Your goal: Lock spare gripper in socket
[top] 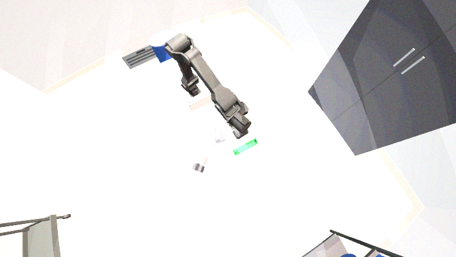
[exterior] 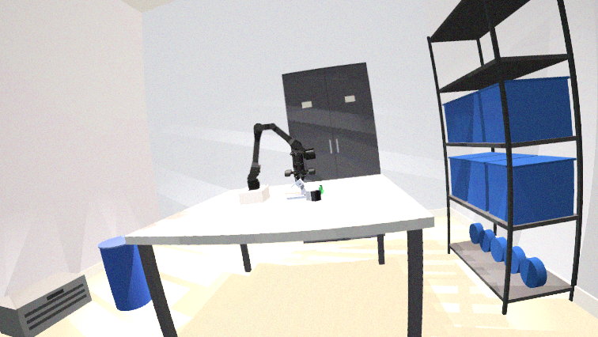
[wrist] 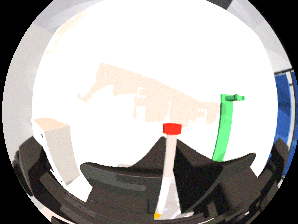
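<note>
My gripper [wrist: 167, 139] [exterior: 299, 179] is shut on the lock pin. The pin's red head [wrist: 172, 128] shows just beyond the fingers, and its pale shaft [wrist: 169, 156] runs between them. A yellow spot shows at the shaft's lower end. The pale mount [top: 218, 137] [exterior: 296, 197] stands on the table, with its tilted socket part [exterior: 299, 183] right under the fingers. Whether the pin's far end is inside the socket cannot be told. The spare gripper [top: 198, 167] [exterior: 314, 195], a grey and black block with a peach spigot [top: 205, 160], lies nearer the table's front.
A green holder [top: 245, 146] [exterior: 321, 189] [wrist: 224, 130] with raised ends lies beside the mount. A pale box [top: 199, 102] [exterior: 253, 195] [wrist: 62, 150] stands near the arm's base. A dark cabinet [top: 392, 82] [exterior: 330, 125] and a shelf rack [exterior: 509, 183] stand beyond the table [exterior: 276, 237].
</note>
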### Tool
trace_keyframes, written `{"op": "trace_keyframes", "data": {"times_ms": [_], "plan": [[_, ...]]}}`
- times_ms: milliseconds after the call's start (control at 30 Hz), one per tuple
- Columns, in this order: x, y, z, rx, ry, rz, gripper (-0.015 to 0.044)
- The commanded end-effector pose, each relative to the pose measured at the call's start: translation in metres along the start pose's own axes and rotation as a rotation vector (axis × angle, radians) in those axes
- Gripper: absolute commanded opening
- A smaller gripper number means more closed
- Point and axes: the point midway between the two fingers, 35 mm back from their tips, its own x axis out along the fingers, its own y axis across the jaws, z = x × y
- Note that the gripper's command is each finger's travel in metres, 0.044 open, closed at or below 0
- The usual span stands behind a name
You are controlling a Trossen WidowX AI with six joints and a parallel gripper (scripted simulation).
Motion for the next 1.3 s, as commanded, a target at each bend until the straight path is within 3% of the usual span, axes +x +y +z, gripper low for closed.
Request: {"op": "trace_keyframes", "data": {"times_ms": [0,1267], "plan": [[-0.002,-0.004,0.005,0.002,-0.008,-0.002,0.0],[0.004,-0.003,0.032,0.008,-0.001,0.013,0.0]]}}
